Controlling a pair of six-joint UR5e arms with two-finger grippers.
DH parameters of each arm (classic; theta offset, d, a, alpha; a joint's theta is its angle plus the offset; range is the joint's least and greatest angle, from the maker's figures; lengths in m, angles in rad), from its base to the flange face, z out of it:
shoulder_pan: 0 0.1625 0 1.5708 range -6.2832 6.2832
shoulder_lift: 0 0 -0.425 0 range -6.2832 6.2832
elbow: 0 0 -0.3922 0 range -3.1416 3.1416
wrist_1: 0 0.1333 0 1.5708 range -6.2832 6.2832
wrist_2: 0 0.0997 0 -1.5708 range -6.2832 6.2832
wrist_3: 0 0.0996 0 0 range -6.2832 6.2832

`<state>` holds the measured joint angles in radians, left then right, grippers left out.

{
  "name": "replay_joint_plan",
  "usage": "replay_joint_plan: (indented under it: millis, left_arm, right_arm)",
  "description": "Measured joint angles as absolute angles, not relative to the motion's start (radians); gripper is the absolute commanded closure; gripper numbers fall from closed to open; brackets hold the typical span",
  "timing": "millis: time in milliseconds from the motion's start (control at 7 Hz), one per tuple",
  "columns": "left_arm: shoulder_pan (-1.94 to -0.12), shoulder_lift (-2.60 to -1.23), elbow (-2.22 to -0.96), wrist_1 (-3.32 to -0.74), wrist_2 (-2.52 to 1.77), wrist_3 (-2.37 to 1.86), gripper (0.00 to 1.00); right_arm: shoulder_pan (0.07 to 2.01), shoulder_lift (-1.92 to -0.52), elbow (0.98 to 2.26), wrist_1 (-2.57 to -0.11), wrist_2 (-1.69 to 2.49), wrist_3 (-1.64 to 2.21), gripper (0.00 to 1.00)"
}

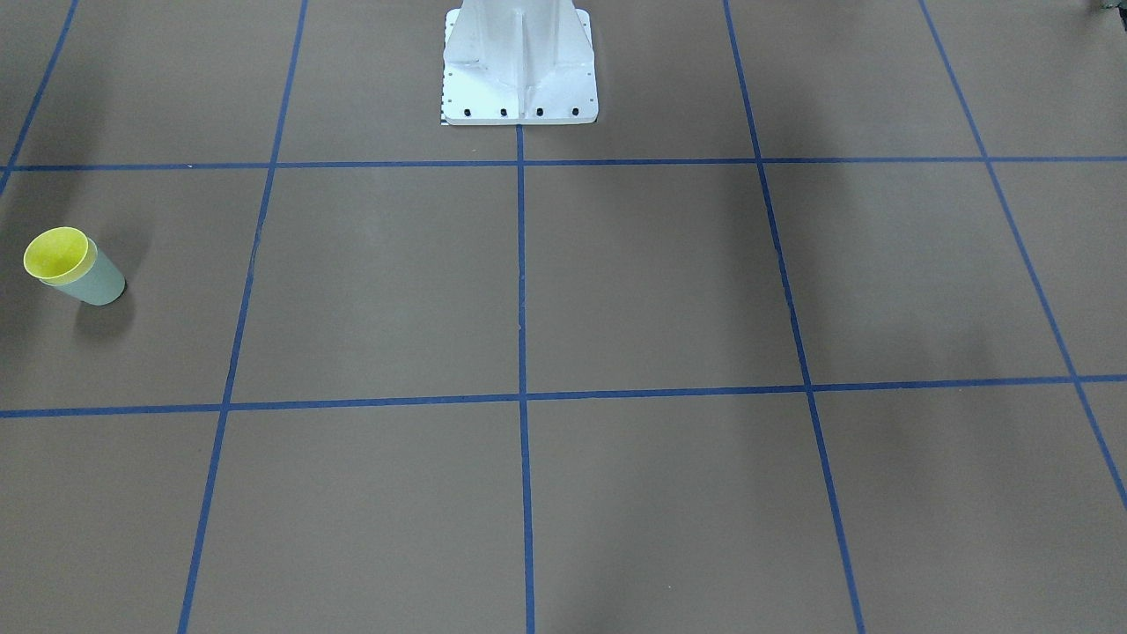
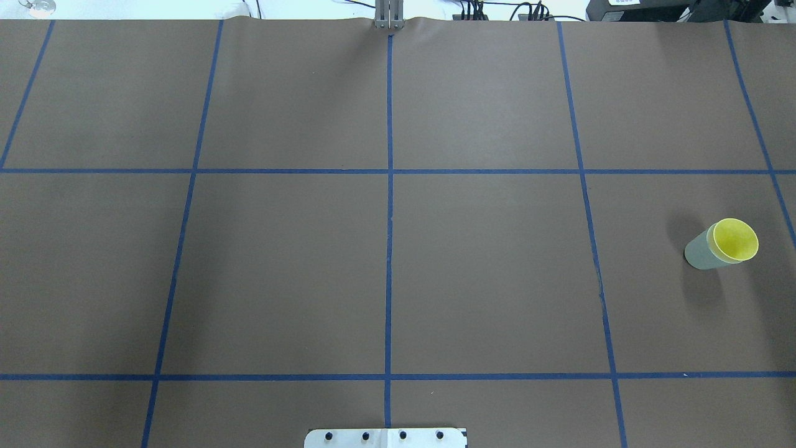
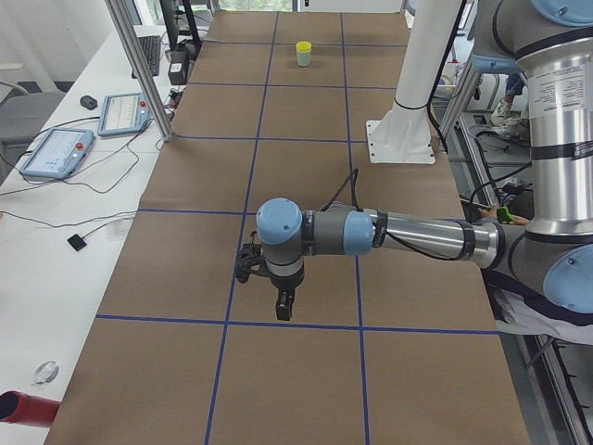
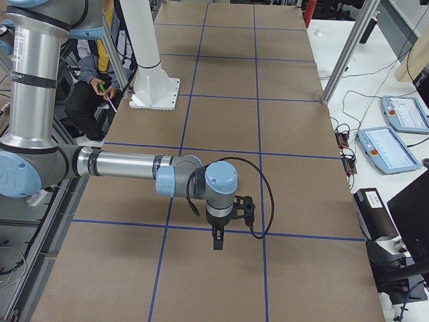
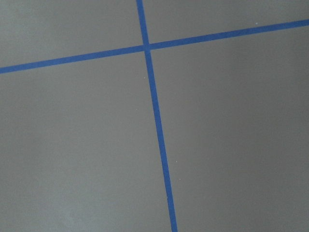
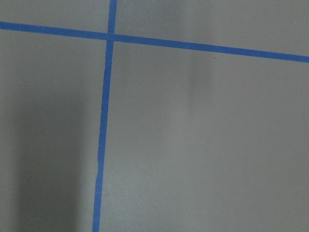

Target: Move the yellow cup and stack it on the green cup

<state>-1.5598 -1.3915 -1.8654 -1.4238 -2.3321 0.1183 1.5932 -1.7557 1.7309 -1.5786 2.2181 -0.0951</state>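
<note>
- The left gripper [image 3: 281,311] is hanging fingers-down from the near arm in the left side view, above the brown table [image 2: 485,267]. It is close to a blue tape line [image 2: 389,249]. From where I am standing I cannot tell how far apart its fingers are, but it is not gripping anything.
- The right gripper [image 4: 216,243] is pointing down the same way in the right side view, and I cannot tell its opening either, but it is holding nothing.
- Both wrist cameras are looking down on brown surface crossed by tape.
- The yellow cup [image 2: 735,239] is sitting nested inside the green cup [image 2: 701,252], with its rim showing above the green one.
- The stacked pair is standing upright toward the robot's right end of the table, inside one grid square, touching no tape and well apart from both grippers.
- A white pedestal base [image 1: 519,70] is standing at the robot's edge, on the centre line.
</note>
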Motion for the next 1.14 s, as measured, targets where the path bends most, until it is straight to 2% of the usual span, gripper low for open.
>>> replay_joint_plan:
  millis: [1143]
  left_arm:
    - [-1.569,-1.386,-1.873,-1.420,-2.223,0.111,0.00]
  right_arm:
    - [1.594,-1.759,1.712,-1.578,2.218,-0.094,0.00]
